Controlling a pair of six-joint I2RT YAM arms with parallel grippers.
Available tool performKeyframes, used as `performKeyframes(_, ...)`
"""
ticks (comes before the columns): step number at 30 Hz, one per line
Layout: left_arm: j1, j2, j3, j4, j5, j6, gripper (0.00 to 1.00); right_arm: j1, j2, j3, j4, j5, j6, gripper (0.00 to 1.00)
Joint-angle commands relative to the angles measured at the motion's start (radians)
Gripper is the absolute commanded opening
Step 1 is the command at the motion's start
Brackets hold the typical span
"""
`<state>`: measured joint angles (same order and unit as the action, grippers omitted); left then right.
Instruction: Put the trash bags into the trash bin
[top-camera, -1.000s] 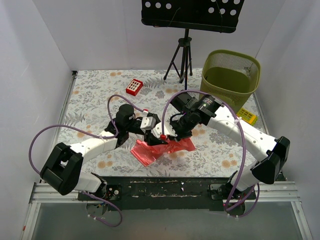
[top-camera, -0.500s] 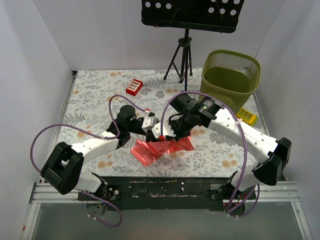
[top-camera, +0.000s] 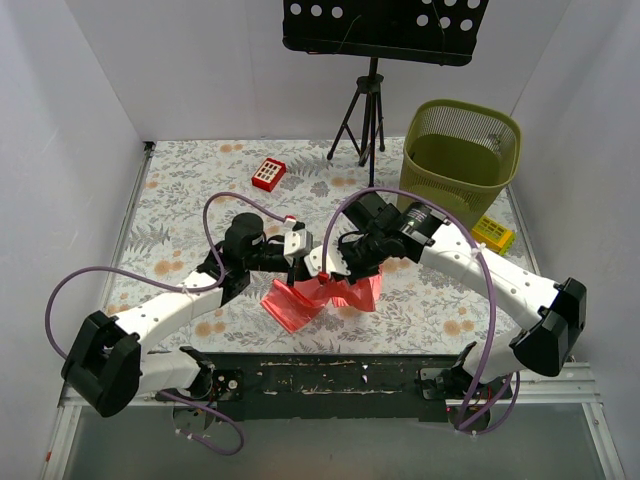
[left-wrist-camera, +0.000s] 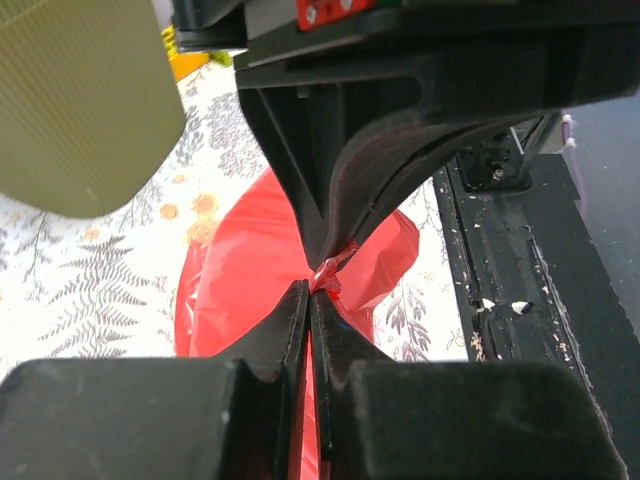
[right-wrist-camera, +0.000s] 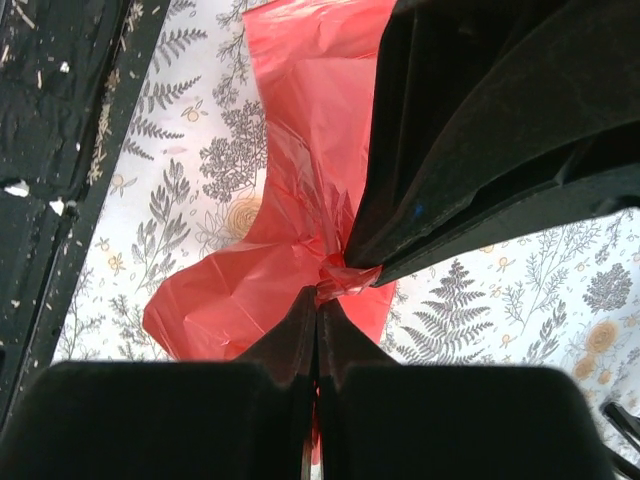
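A red trash bag (top-camera: 318, 297) hangs bunched just above the floral table at the front centre. Both grippers pinch its gathered top, tip to tip. My left gripper (top-camera: 318, 270) is shut on the red film, which shows between its fingers (left-wrist-camera: 312, 300). My right gripper (top-camera: 330, 270) is shut on the same twisted bit of film (right-wrist-camera: 318, 297). The bag's body (left-wrist-camera: 250, 270) droops below, its lower edge resting on the table. The olive-green trash bin (top-camera: 462, 148) stands at the back right, apart from both arms.
A small red box with white buttons (top-camera: 268, 174) lies at the back centre. A black tripod (top-camera: 362, 120) with a music stand rises behind it. A yellow block (top-camera: 494, 233) lies in front of the bin. White walls close in both sides.
My left gripper has shut on the bag's top beside the right gripper. The bag has gathered and lifted a little, and the left arm's base link has swung leftward.
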<state>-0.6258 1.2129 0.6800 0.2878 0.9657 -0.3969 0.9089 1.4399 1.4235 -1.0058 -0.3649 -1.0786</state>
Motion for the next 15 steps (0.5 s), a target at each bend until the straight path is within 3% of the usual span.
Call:
performKeyframes(1, 0.009, -0.056, 0.035, -0.137, -0.148, 0.021, 0.00, -0.033, -0.027, -0.043, 0.099, -0.046, 0.155, 0.01)
performKeyframes(6, 0.009, -0.058, 0.090, -0.271, -0.243, 0.044, 0.00, -0.083, -0.022, -0.054, 0.222, -0.038, 0.282, 0.01)
performKeyframes(12, 0.009, -0.056, 0.141, -0.378, -0.349, 0.044, 0.00, -0.150, -0.030, -0.035, 0.262, -0.152, 0.319, 0.01)
performKeyframes(15, 0.011, -0.047, 0.161, -0.375, -0.422, -0.044, 0.00, -0.148, -0.042, -0.046, 0.308, -0.175, 0.335, 0.01)
